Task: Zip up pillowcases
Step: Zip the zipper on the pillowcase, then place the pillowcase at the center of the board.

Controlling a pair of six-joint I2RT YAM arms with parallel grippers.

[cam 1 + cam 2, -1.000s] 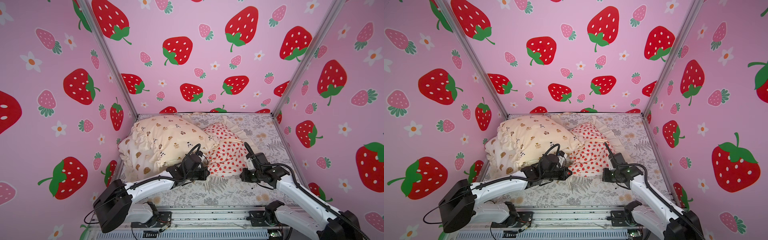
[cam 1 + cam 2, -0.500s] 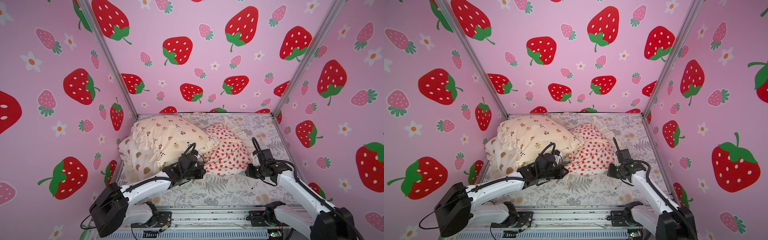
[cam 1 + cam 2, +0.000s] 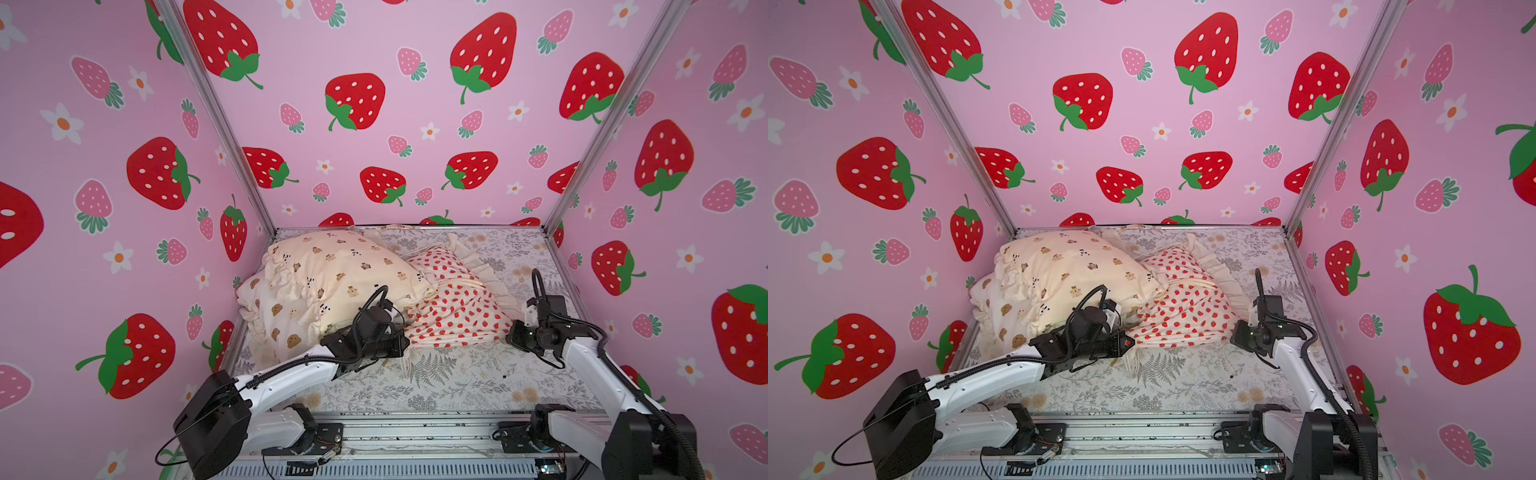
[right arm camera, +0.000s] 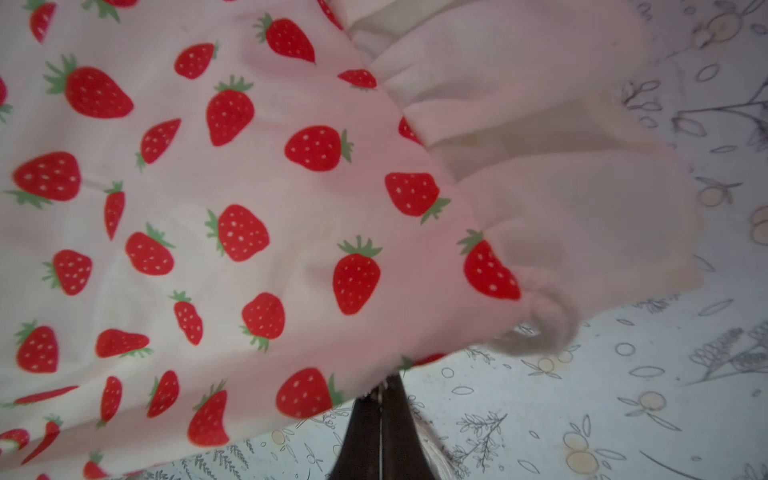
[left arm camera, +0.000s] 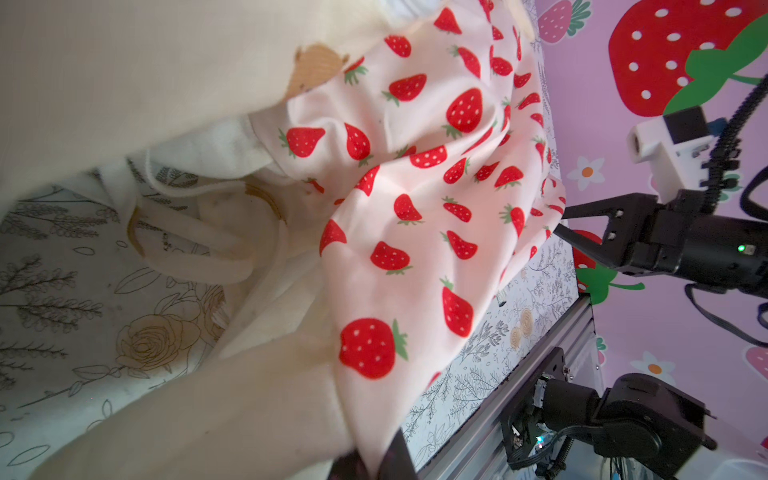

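Both pairs of jaws were fully closed, each pinching the near hem of the strawberry pillowcase [image 3: 457, 307]. The left gripper [image 3: 402, 340] had the corner that sat against the bears-and-pandas pillowcase [image 3: 345, 270], and in its wrist view the printed cloth ran down between its fingers [image 5: 401, 461]. The right gripper [image 3: 510, 332] held the opposite corner, below the ruffle [image 3: 486, 270], with the cloth's edge meeting its closed tips in the right wrist view.

Compared with a second before, we saw that the right arm had swung outward, away from the left one, while the left gripper had barely shifted. The hem between them, shorter and more bunched before, now lay drawn out nearly straight across the fern-and-flower sheet [image 3: 457, 386]. We judged this tensioning to be preparation, since a taut opening lets a slider run cleanly. We could not make out the zipper pull in any view, so how far it was closed remained unclear. The bear-face pillowcase [image 3: 274, 324] lay untouched beneath the bears-and-pandas one, on the left arm's side.
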